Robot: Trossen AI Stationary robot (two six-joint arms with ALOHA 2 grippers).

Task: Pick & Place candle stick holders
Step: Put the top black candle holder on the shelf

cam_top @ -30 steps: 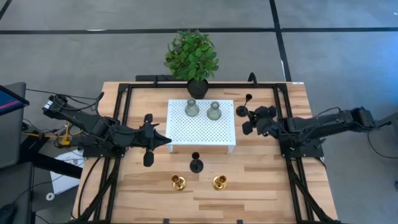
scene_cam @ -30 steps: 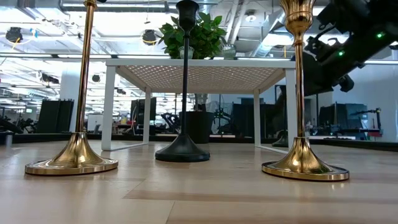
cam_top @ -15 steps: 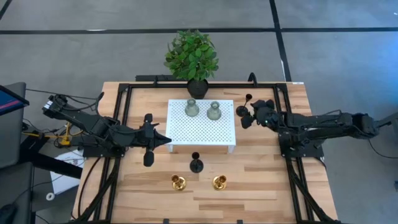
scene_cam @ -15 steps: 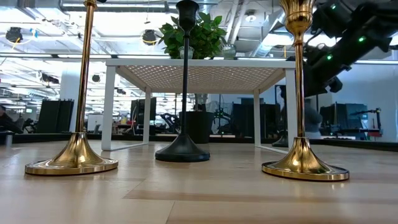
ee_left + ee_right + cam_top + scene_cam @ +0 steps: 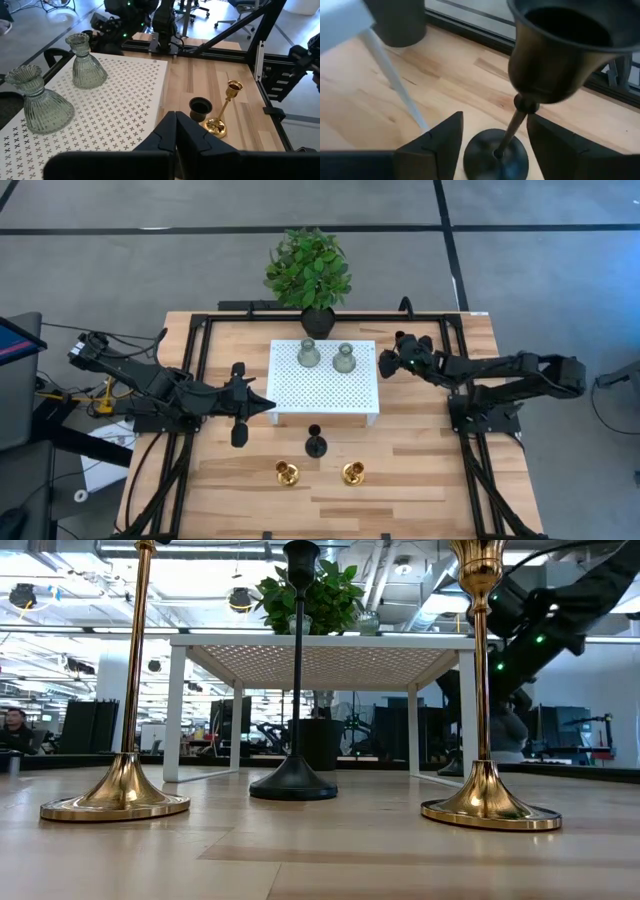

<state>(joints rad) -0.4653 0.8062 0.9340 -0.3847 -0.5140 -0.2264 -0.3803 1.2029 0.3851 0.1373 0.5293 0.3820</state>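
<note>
A black candle stick holder point(image 5: 517, 120) with a thin stem and round base stands on the table, right of the white platform point(image 5: 325, 385). My right gripper point(image 5: 495, 130) is open, with one finger on each side of the stem and touching nothing. Two grey-green holders point(image 5: 309, 353) point(image 5: 344, 358) stand on the platform. Another black holder point(image 5: 315, 442) and two gold ones point(image 5: 287, 473) point(image 5: 352, 473) stand on the table near its front edge. My left gripper point(image 5: 262, 406) is shut and empty, hovering at the platform's left edge.
A green plant in a black pot point(image 5: 308, 270) stands at the table's far edge behind the platform. Black frame rails point(image 5: 200, 380) run along both sides of the table. Bare wood lies right of the gold holders.
My right gripper has swung toward the table's far edge and the platform and sunk a little. It now stands around the black holder right of the platform. Nothing on the table has moved.
</note>
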